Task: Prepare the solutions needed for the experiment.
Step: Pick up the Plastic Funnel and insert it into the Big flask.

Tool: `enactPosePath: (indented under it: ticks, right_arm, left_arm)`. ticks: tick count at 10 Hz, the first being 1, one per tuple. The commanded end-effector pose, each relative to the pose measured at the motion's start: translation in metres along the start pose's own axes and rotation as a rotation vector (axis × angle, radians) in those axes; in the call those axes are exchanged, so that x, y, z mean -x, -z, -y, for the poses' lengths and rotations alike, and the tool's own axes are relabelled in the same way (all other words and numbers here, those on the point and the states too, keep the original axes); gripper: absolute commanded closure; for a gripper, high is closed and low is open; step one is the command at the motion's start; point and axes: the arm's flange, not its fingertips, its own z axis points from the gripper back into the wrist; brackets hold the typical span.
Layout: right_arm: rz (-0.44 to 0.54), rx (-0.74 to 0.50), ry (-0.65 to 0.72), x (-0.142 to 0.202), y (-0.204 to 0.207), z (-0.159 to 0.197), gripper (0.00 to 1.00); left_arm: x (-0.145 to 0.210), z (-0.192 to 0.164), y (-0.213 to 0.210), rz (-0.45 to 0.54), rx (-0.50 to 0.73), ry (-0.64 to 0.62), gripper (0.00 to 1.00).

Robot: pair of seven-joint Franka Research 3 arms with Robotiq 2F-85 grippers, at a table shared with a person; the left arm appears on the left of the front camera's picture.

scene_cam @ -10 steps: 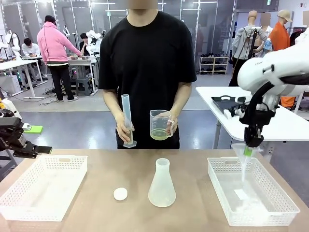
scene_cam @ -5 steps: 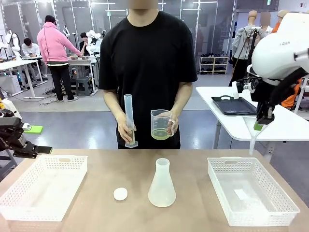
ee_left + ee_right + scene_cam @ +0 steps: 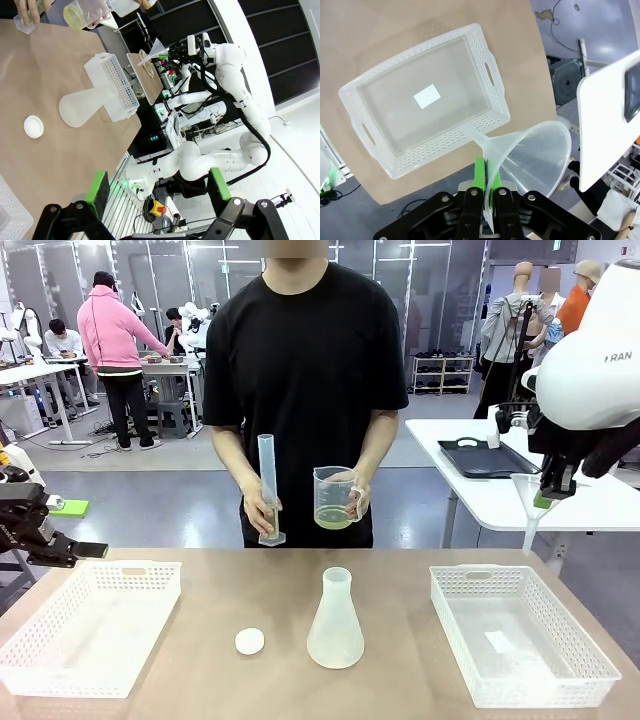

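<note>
The solutions (image 3: pixel 330 519) are pale yellow liquid low in a clear handled jug (image 3: pixel 334 497) that the person holds over the table's far edge. Their other hand holds a tall graduated cylinder (image 3: pixel 267 488). An empty-looking frosted conical flask (image 3: pixel 335 623) stands mid-table and lies sideways in the left wrist view (image 3: pixel 82 106). My right gripper (image 3: pixel 547 496) is shut on the rim of a clear funnel (image 3: pixel 523 487), held high above the right basket (image 3: pixel 590 658); the right wrist view shows the funnel (image 3: pixel 535 155) pinched between the pads (image 3: pixel 479 175). My left gripper (image 3: pixel 85 551) rests at the far left, open (image 3: pixel 158 187).
A small white cap (image 3: pixel 249 641) lies left of the flask. A white basket (image 3: pixel 150 580) sits at the left. The right basket (image 3: pixel 485 107) holds only a white label (image 3: pixel 427 96). A white side table with a black tray (image 3: pixel 483 457) stands behind my right arm.
My right gripper has lifted the funnel out of the right basket, up and to the right. The person has shifted the cylinder slightly. My left arm has stayed still.
</note>
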Motion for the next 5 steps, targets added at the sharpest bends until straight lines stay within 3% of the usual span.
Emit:
enactPosePath:
  ticks: [1, 4, 5]
  right_arm:
    - [-0.006, -0.004, -0.011, 0.0014, -0.0049, 0.0039, 1.00]
    - [-0.006, -0.004, -0.011, 0.0014, -0.0049, 0.0039, 1.00]
    - [0.007, -0.003, -0.004, 0.0013, -0.0023, 0.0019, 0.96]
  left_arm:
    - [-0.0023, 0.0007, 0.0017, 0.011, 0.022, 0.011, 0.00]
    - [-0.0023, 0.0007, 0.0017, 0.011, 0.022, 0.011, 0.00]
    - [-0.0023, 0.0007, 0.0017, 0.011, 0.022, 0.011, 0.00]
